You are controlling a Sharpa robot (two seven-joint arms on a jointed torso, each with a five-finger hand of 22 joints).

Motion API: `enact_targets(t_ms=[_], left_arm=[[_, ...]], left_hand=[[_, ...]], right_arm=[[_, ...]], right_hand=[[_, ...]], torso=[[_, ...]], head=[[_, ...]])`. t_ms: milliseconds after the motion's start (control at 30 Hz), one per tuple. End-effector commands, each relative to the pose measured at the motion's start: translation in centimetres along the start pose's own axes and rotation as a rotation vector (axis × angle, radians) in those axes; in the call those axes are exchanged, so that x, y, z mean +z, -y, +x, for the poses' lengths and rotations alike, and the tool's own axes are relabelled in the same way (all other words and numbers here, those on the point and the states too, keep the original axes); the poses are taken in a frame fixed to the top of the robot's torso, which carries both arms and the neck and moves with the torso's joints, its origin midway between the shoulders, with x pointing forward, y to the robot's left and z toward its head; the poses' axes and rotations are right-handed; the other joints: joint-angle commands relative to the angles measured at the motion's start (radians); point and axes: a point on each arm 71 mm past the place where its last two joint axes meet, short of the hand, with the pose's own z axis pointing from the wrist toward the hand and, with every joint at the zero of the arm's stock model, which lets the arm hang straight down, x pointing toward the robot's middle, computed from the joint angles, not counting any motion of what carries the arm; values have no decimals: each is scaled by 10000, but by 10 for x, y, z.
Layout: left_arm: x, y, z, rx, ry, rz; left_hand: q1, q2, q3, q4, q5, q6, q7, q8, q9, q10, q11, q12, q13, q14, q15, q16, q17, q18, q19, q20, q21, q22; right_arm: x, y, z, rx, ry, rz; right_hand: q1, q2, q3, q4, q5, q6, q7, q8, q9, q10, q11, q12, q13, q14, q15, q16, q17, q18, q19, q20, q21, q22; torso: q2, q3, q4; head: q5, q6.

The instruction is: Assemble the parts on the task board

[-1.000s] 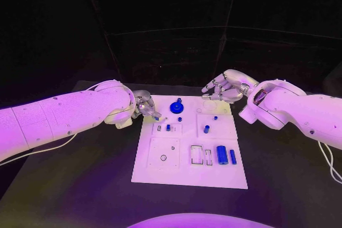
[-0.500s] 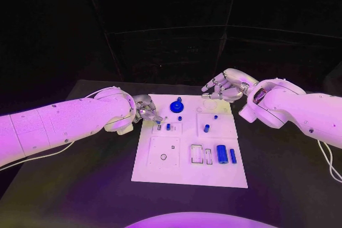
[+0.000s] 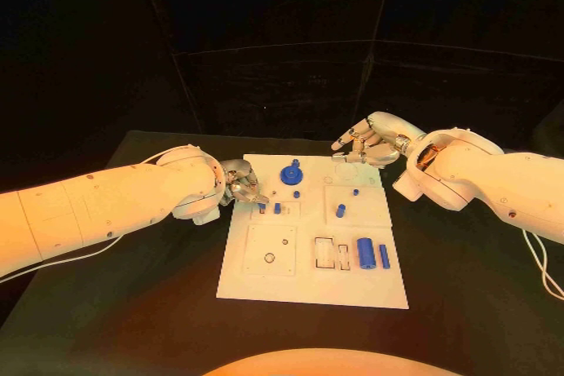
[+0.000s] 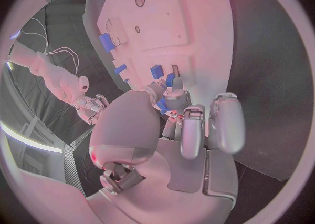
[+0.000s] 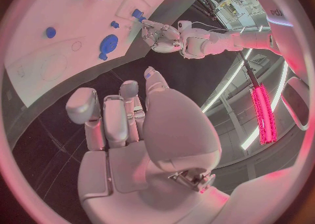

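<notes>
Your left hand point(image 3: 244, 186) is down at the task board point(image 3: 311, 290), at its left edge toward the far end, fingers bunched around a small blue part point(image 4: 162, 105). The left wrist view shows the fingertips point(image 4: 176, 97) pinching that piece just over the board, right beside one small blue peg point(image 3: 277, 208) standing there. Your right hand point(image 3: 370, 143) hovers off the far right corner, fingers curled in, holding nothing. The blue round knob point(image 3: 290, 176) sits near the far edge, and two blue cylinders point(image 3: 366, 250) lie in the near right section.
</notes>
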Motion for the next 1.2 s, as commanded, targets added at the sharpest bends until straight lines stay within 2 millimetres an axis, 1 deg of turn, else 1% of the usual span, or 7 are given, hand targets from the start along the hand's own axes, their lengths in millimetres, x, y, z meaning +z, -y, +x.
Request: enact_targets(t_ms=[33, 200, 433, 767, 900, 1200], left_arm=[[0, 0, 3, 255, -345, -75], [0, -1, 4, 363, -555, -175], [0, -1, 5, 440, -698, -272], [0, -1, 6, 489, -787, -285], [1, -1, 5, 471, -748, -296], [3, 0, 5, 482, -734, -419]], left_hand=[[113, -20, 1019, -960, 37, -5, -39, 70, 15, 38, 1, 17, -15, 1073, -63, 32, 2634, -65, 73, 10, 46, -5], [113, -20, 1019, -960, 37, -5, -39, 70, 15, 38, 1, 17, -15, 1073, -63, 32, 2634, -65, 73, 10, 46, -5], [108, -31, 1044, -968, 38, -7, -38, 71, 15, 28, 1, -1, -35, 1073, -63, 32, 2634, -60, 63, 9, 27, -28], [102, -41, 1070, -975, 38, -10, -37, 72, 16, 28, 2, -5, -37, 1073, -62, 32, 2634, -59, 61, 9, 24, -30], [98, -43, 1082, -977, 38, -9, -36, 73, 16, 30, 2, -5, -36, 1073, -62, 32, 2634, -60, 62, 9, 24, -28], [-140, -45, 1215, -854, 34, 12, -28, 110, 31, 33, 16, -34, -67, 1073, -50, 32, 2634, -52, 43, 17, -13, -59]], right_arm=[[0, -2, 0, -15, -59, -125], [0, -2, 0, -15, -60, -129], [1, -2, 0, -14, -67, -135], [1, -2, 0, -13, -74, -150], [1, -2, 0, -12, -73, -160], [1, -3, 1, -10, -73, -166]], right_hand=[[2, 97, -61, 23, 54, -34, 20, 55, -2, -56, -18, -25, -9, 179, -28, -52, -1, 116, -78, -23, -66, -17], [2, 97, -61, 23, 54, -34, 20, 55, -2, -56, -18, -25, -9, 179, -28, -52, -1, 116, -78, -23, -66, -17], [2, 97, -61, 23, 54, -34, 20, 55, -2, -56, -18, -25, -9, 179, -28, -52, -1, 116, -78, -23, -66, -17], [2, 97, -61, 23, 54, -34, 20, 55, -2, -56, -18, -25, -9, 179, -28, -52, -1, 116, -78, -23, -66, -17], [2, 97, -61, 23, 54, -34, 20, 55, -2, -56, -18, -25, -9, 179, -28, -52, -1, 116, -78, -23, -66, -17], [2, 97, -61, 23, 54, -34, 20, 55, -2, -56, -18, -25, -9, 179, -28, -52, -1, 116, -78, -23, -66, -17]], torso=[[1, -1, 3], [5, -3, 7], [2, -2, -6], [0, -2, 4], [3, -2, -5], [3, 3, -2]], head=[[-7, -13], [-6, -24], [3, -45], [-5, -62], [0, -67], [-22, -78]])
